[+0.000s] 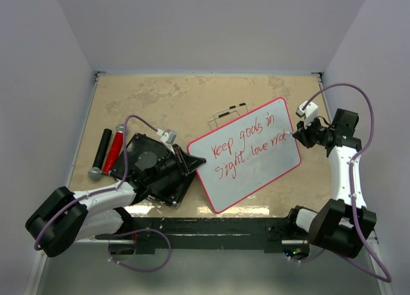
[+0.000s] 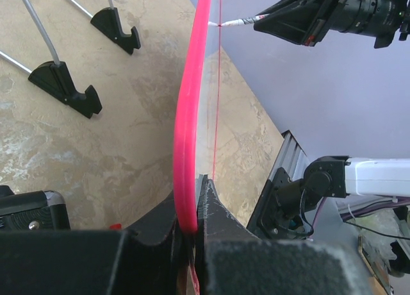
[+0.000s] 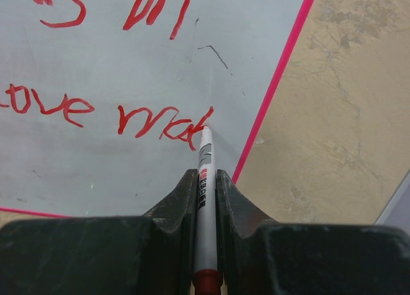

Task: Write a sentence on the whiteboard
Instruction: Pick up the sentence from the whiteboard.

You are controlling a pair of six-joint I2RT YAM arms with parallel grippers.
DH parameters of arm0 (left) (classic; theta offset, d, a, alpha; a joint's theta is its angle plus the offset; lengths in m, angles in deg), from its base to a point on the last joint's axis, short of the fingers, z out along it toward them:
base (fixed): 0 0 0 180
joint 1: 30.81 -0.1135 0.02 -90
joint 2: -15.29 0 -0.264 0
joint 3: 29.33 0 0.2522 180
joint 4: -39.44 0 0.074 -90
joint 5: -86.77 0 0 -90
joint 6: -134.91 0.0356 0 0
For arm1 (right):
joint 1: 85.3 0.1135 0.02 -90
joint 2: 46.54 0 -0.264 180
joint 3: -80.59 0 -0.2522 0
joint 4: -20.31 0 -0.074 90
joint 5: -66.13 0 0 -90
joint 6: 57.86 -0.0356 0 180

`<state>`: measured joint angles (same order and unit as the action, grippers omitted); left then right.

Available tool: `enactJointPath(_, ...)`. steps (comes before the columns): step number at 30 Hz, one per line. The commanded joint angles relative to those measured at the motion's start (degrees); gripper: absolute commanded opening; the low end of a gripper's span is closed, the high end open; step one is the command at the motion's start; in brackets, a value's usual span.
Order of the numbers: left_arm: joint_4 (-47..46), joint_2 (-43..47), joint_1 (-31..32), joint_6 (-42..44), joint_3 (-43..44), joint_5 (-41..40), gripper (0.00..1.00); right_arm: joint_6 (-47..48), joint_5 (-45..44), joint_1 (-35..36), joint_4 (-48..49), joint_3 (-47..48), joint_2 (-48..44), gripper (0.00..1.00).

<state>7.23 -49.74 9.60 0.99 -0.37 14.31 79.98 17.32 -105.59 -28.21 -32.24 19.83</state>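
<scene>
The whiteboard, white with a thin red rim, lies tilted on the table's right half. My left gripper is shut on its left edge; the left wrist view shows the rim clamped between the jaws of this gripper. The sentence runs in two red lines, "Keep goals in sight, love mak". My right gripper is shut on a white marker whose tip touches the board at the end of "mak". Seen from above, that gripper is at the board's right edge.
A black ribbed slab lies under my left arm. A black cylinder and a red microphone lie at the far left. A wire stand with black feet sits behind the board.
</scene>
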Motion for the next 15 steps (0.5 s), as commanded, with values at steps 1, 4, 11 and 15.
enactJointPath(1, 10.6, -1.8, 0.2, 9.2, -1.8, 1.4, 0.00, -3.8, -2.2, 0.0, 6.5, 0.7, -0.8, 0.00)
enactJointPath(4, 10.6, -1.7, 0.1, 9.3, -1.8, 1.4, 0.00, -3.9, -2.2, 0.0, 6.9, 0.6, -1.2, 0.00)
enactJointPath(11, 10.5, -1.9, 0.1, 9.2, -2.0, 1.3, 0.00, 1.5, 0.6, 0.0, -0.1, 1.3, -0.9, 0.00)
enactJointPath(15, 10.5, -1.9, 0.2, 9.2, -1.9, 1.3, 0.00, 2.8, 0.9, 0.0, -1.6, 1.4, -0.5, 0.00)
